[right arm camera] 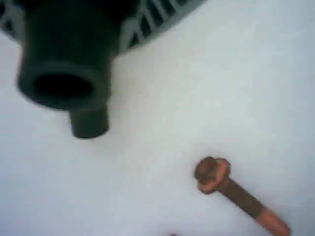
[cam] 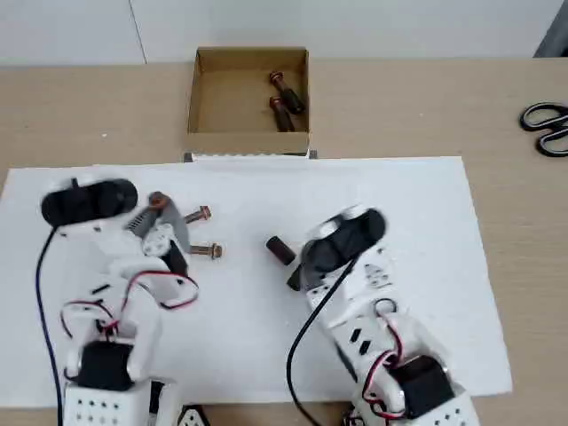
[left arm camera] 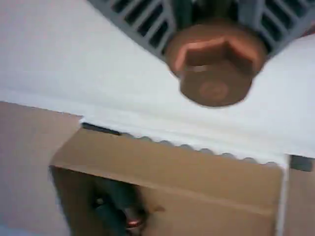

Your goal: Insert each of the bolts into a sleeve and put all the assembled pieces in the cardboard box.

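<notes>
Over the white sheet (cam: 399,222), you are at the mating step. Your left gripper (left arm camera: 206,19) is pinched on a bolt (left arm camera: 214,64), head sticking out toward the cardboard box (left arm camera: 167,172), and your right gripper (right arm camera: 74,19) is clamped round a sleeve (right arm camera: 61,83), bore facing out. Next, bring them together with the shank in line with the bore. Two loose bolts (cam: 200,214) and a spare sleeve (cam: 280,249) lie on the sheet, and two assembled pieces (cam: 284,102) sit in the box.
</notes>
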`<action>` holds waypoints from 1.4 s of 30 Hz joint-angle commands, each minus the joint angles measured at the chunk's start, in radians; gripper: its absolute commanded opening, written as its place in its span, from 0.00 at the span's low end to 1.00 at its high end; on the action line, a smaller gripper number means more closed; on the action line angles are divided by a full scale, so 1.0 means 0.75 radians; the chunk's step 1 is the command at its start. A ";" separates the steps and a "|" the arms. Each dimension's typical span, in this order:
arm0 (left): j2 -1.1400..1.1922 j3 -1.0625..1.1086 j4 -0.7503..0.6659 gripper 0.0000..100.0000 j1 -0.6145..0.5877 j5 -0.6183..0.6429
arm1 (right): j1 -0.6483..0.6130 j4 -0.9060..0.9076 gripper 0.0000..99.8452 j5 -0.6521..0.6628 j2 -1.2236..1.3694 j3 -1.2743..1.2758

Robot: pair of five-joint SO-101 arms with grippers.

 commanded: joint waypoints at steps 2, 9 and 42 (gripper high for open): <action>-0.215 0.126 -0.110 0.01 0.121 0.192 | -0.144 -0.107 0.00 -0.010 -0.066 0.070; -0.516 0.292 -0.172 0.01 0.268 0.231 | -0.220 -0.109 0.00 0.072 -0.195 0.186; -0.509 0.324 -0.166 0.01 0.591 0.434 | -0.275 -0.361 0.00 0.305 -0.310 0.350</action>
